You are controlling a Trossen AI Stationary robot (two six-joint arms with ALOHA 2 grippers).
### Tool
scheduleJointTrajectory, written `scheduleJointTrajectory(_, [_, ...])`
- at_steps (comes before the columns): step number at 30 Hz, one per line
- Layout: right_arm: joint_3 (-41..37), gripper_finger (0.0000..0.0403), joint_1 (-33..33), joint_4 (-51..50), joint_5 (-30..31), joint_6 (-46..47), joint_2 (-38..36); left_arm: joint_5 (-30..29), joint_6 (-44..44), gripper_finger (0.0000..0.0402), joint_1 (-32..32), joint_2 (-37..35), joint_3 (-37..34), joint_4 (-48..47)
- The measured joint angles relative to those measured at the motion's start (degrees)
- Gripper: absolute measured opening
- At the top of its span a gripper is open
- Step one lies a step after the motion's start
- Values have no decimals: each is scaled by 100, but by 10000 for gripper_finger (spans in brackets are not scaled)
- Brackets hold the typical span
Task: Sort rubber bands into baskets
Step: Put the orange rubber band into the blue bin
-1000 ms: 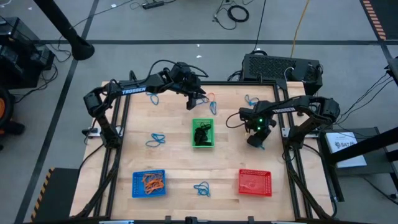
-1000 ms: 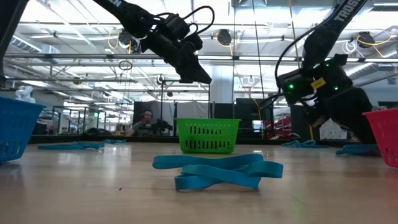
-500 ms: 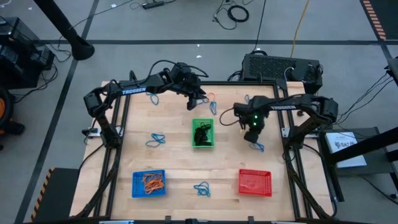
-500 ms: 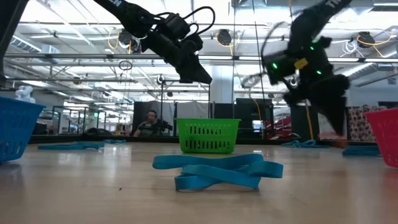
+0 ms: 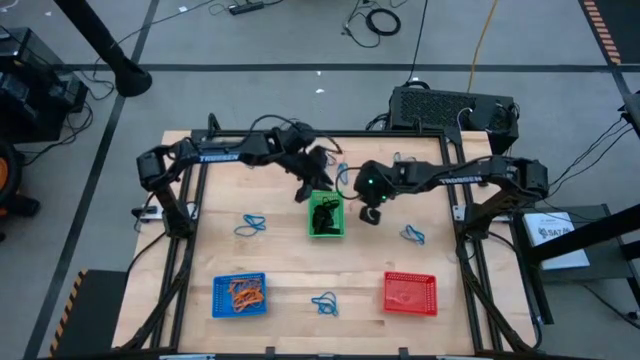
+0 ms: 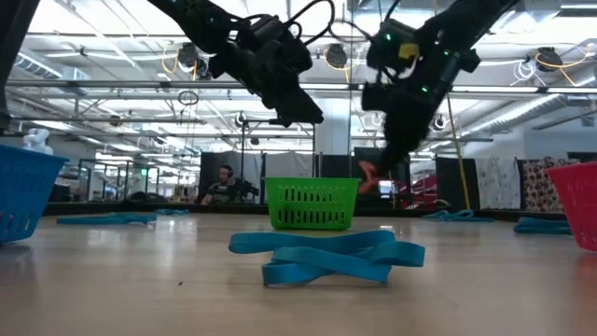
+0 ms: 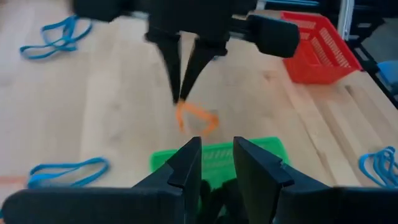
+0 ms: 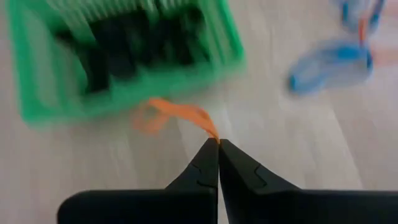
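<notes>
My right gripper (image 8: 217, 142) is shut on an orange rubber band (image 8: 174, 115) and hangs just right of the green basket (image 5: 325, 215), above the table (image 6: 378, 168). The green basket holds black rubber bands (image 8: 130, 46). My left gripper (image 7: 216, 163) hovers over that basket's far left corner (image 5: 303, 192), its fingers a narrow gap apart; I see nothing plainly between them. The blue basket (image 5: 240, 295) with orange bands and the red basket (image 5: 410, 292) stand near the front edge. Blue rubber bands (image 5: 250, 224) lie flat on the wood. My right gripper pinches one end of the orange band (image 8: 210, 132) between its two fingertips (image 7: 180, 99). The fingers slant down from above. The band hangs slack below the tips, lifted clear of the table, beside the green basket's right wall.
More blue bands lie at the front middle (image 5: 324, 303), right of the green basket (image 5: 412, 235) and at the far edge (image 5: 403, 160). The black metal frame (image 5: 462, 250) runs along the table's sides. Bare wood lies between the baskets.
My right gripper has gone up and toward the table's left, from the right side to the green basket, tipping as it went; the orange band now hangs from it clear of the wood. My left gripper has moved toward the near edge, over the green basket.
</notes>
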Motion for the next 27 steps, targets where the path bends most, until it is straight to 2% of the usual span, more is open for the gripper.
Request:
scheduleJointTrajectory(5, [-1, 0, 239, 922, -124, 3, 0, -109, -12, 100, -332, 0, -214, 578])
scheduleJointTrajectory(7, [-1, 0, 301, 1089, -134, -29, 0, -440, -31, 100, -450, 0, -214, 675])
scheduleJointTrajectory(10, [-1, 0, 362, 1216, -122, -92, -13, -1247, -325, 100, -599, 0, -214, 849])
scheduleJointTrajectory(12, [-1, 0, 385, 1295, -120, -131, -20, -1482, -473, 100, -659, 0, -214, 954])
scheduleJointTrajectory(27, [-3, 0, 395, 1368, -121, 8, -20, -1531, -769, 100, -907, 0, -214, 532])
